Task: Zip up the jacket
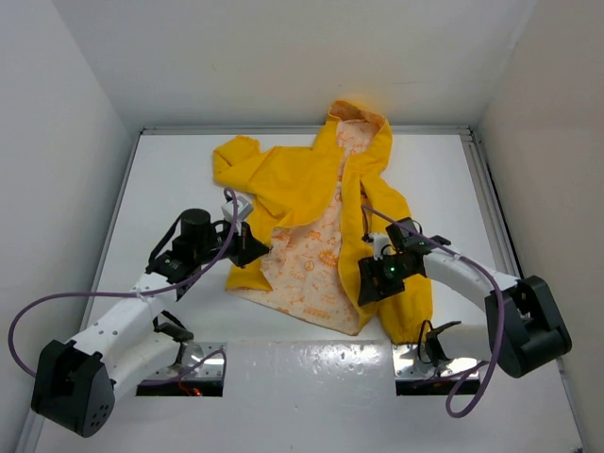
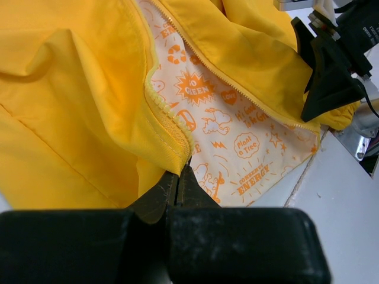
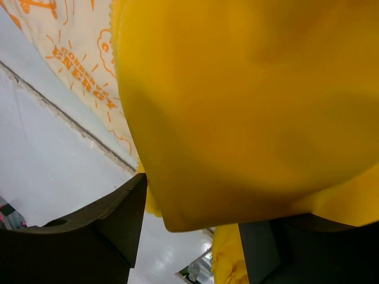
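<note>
Although its front lies unzipped, the jacket is spread flat in the middle of the bench, with the hood at the far end and the hem toward the near edge. Between the two yellow front panels the white lining shows its orange print. One sleeve is bunched at the far left, and the other runs down the right side to a cuff near the hem.

At the lower end of the left panel, the left fingers are pressed together on the zipper edge. In the left wrist view their tips meet right where the yellow teeth run out, with the fabric pinched between them.

On the right panel, near the hem, the right fingers sit down on the cloth. Seen from the right wrist they stand apart, one on each side of a gap where the bench shows past a loose yellow edge. Whether they press on it cannot be told.

Both arms reach in from the near edge of the bench, each trailing a purple cable.
</note>
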`<state>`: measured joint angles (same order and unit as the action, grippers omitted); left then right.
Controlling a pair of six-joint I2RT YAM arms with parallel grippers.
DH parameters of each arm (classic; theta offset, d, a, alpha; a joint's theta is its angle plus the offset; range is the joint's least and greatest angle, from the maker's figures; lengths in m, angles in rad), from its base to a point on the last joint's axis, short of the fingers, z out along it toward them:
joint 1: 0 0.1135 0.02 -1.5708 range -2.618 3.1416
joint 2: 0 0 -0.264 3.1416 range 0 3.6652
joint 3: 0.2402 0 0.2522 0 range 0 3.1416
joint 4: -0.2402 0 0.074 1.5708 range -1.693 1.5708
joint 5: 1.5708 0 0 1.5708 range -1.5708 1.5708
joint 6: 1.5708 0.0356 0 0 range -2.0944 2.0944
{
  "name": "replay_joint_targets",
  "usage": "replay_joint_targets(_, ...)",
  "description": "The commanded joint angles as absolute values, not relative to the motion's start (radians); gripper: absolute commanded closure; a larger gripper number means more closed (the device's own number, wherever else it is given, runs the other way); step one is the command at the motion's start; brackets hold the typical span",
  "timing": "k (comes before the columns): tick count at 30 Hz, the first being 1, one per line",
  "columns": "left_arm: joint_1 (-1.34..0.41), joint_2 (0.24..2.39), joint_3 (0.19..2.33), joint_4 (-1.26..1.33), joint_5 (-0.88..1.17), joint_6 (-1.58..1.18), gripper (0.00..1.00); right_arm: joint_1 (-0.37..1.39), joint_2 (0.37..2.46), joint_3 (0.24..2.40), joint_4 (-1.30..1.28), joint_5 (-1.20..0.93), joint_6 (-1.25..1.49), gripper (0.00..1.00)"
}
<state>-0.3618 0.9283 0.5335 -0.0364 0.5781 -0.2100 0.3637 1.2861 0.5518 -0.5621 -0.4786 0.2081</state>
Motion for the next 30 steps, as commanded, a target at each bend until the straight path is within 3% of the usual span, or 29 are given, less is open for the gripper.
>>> replay_joint_targets(1, -0.374, 0.928, 0.541, -0.006, 0.58, -0.201, 1.0, 0.376, 1.296, 0.546, -0.482, -0.489, 0.225, 0.4)
replay_joint_targets(6, -0.374, 0.928, 0.523, 0.006, 0.58, -0.21, 1.0, 0.41, 1.308, 0.506, -0.43, -0.485, 0.25, 0.5)
replay_joint_targets(8, -0.374, 0.928, 0.523, 0.006, 0.58, -0.21, 1.0, 0.416, 1.327, 0.494, -0.411, -0.485, 0.247, 0.61)
replay_joint_targets(13, -0.374, 0.928, 0.523, -0.003, 0.58, -0.21, 1.0, 0.419, 1.37, 0.488, -0.408, -0.563, 0.192, 0.66)
replay_joint_targets(18, -0.374, 0.919, 0.523, -0.003, 0.58, -0.21, 1.0, 0.402, 1.364, 0.488, -0.425, -0.632, 0.173, 1.0)
replay_joint_targets(23, -0.374, 0.919, 0.523, -0.003, 0.589, -0.21, 1.0, 0.33, 1.327, 0.563, -0.425, -0.825, 0.286, 1.0)
replay_joint_targets(30, -0.385, 0.91, 0.523, 0.05, 0.707, -0.268, 1.0, 0.285, 1.152, 0.538, 0.091, -0.798, 0.758, 1.0)
